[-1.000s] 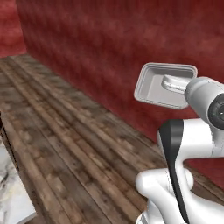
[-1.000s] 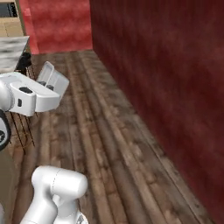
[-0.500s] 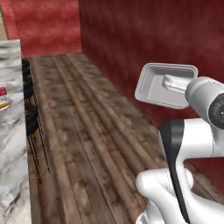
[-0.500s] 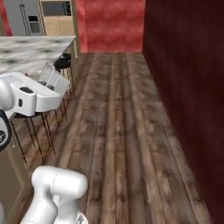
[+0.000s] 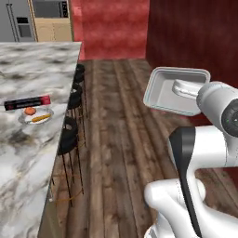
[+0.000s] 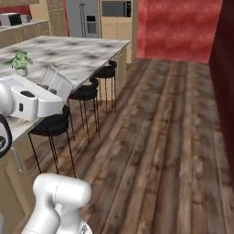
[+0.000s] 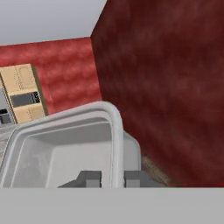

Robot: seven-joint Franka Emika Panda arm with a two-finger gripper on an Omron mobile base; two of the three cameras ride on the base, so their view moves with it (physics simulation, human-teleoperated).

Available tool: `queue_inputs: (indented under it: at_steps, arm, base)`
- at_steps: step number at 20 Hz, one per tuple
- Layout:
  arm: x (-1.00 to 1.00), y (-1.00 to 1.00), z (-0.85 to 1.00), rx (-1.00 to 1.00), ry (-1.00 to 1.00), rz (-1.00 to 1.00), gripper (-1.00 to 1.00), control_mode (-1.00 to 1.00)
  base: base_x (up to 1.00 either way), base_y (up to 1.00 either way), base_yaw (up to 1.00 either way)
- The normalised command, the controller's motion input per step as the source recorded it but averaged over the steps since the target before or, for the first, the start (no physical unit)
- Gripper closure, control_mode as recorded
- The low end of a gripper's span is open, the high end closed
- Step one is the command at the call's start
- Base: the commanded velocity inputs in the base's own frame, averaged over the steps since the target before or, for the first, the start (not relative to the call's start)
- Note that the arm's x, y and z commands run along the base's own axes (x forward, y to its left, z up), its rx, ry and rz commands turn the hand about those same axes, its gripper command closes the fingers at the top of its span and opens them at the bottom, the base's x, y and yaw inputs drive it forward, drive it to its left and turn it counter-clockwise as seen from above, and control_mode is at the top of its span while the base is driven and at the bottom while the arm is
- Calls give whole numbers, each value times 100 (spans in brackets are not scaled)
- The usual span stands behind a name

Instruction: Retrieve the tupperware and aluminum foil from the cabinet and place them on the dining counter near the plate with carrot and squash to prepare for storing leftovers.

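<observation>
Swung round with the base, so dining counter (image 5: 32, 69) now in view at left; end effector (image 7: 105, 177) clamped on rim of tupperware (image 5: 174, 90), held aloft over wooden floor (image 5: 116, 139), well apart from counter; aluminum foil (image 5: 28, 102) near counter's stool-side edge, just behind plate (image 5: 35, 116) with carrot (image 5: 41, 118)

Dark red walls (image 5: 195, 37) fill the right side of the left base view, with a brighter red wall (image 5: 111, 28) at top centre. Brown wooden plank floor (image 6: 164, 137) runs through the middle. Black bar stools (image 6: 84, 93) line the left edge. A steel fridge (image 6: 84, 18) and tan cupboards (image 6: 116, 20) stand at upper left.
</observation>
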Motion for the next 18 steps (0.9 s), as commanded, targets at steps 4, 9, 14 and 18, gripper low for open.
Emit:
queue_inputs:
  at_steps: [4,9,14,18]
  arm:
    - [0,0,0,0,0,0,100,100]
    - [0,0,0,0,0,0,100,100]
    - [0,0,0,0,0,0,100,100]
    - [0,0,0,0,0,0,100,100]
  base:
    - [94,-28,56]
    - [82,-33,55]
    - [72,-35,53]
    - [75,-38,55]
